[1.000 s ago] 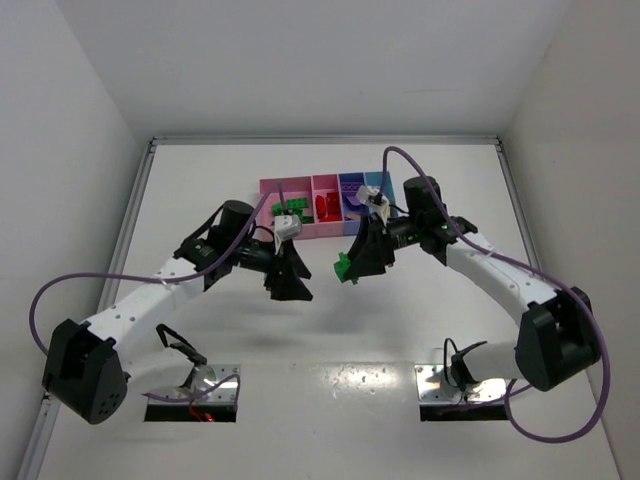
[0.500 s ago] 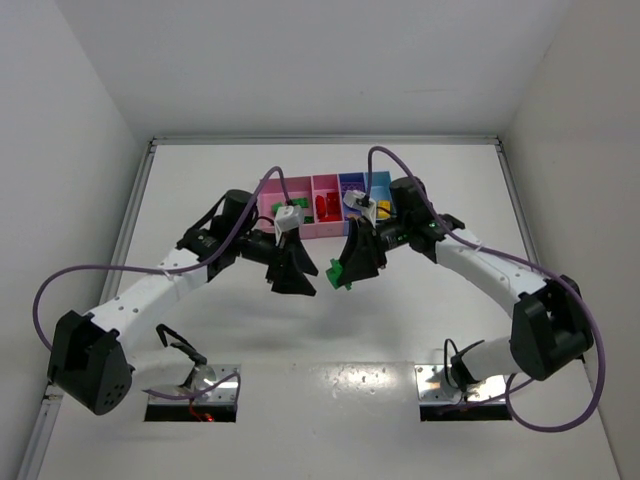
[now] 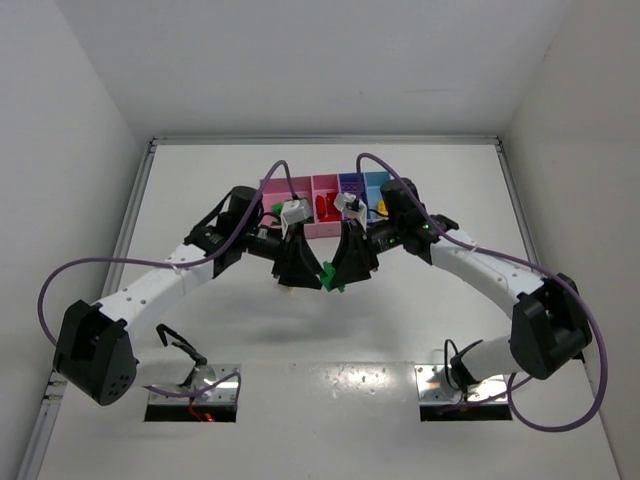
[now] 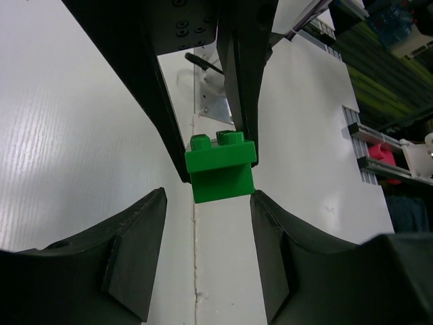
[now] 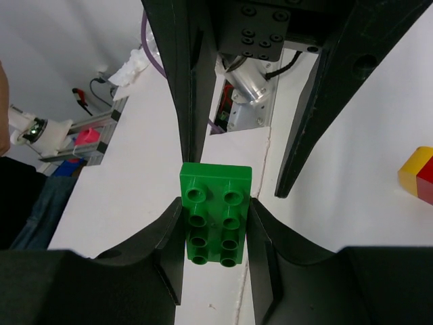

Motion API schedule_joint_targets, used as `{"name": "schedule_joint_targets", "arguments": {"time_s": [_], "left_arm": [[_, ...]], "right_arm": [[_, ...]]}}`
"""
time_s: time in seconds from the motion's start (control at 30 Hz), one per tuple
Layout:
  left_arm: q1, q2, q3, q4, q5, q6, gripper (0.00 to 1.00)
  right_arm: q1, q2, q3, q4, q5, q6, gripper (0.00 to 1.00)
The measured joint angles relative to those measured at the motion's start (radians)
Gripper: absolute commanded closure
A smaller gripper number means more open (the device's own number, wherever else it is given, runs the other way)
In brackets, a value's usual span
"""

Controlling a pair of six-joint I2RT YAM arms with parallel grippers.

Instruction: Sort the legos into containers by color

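Observation:
My right gripper (image 5: 215, 203) is shut on a green lego (image 5: 215, 213), a two-by-four brick held by its long sides above the white table. In the top view the brick (image 3: 327, 277) hangs between both arms, in front of the containers (image 3: 312, 183). My left gripper (image 4: 206, 196) faces it, jaws open, and the brick's end (image 4: 220, 169) sits just between its fingertips (image 4: 157, 203) with a gap on the left side. From above, the left gripper (image 3: 312, 275) and the right gripper (image 3: 338, 275) nearly meet tip to tip.
The wide pink bin holds green legos (image 3: 272, 208), the narrow pink bin red ones (image 3: 325, 207), and yellow shows in the light blue bin (image 3: 383, 210). A yellow and red clump (image 5: 419, 172) lies on the table to the left of the right gripper. Purple cables arc over both arms.
Both grippers have swung inward to the middle of the table and now meet. The left jaws have narrowed around the end of the green lego. The right grip is unchanged.

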Motion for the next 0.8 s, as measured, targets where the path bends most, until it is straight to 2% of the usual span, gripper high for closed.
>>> {"name": "schedule_joint_targets", "arguments": {"time_s": [0.43, 0.57, 0.8], "left_arm": [[-0.02, 0.021, 0.017, 0.032, 0.0, -0.026, 0.43], [-0.021, 0.026, 0.02, 0.033, -0.01, -0.032, 0.6], [-0.021, 0.027, 0.02, 0.023, -0.024, -0.04, 0.8]], "right_arm": [[0.015, 0.016, 0.027, -0.02, 0.035, -0.022, 1.0], [0.015, 0.027, 0.032, -0.026, 0.034, -0.022, 1.0], [0.014, 0.033, 0.035, -0.042, 0.041, -0.023, 0.99]]}}
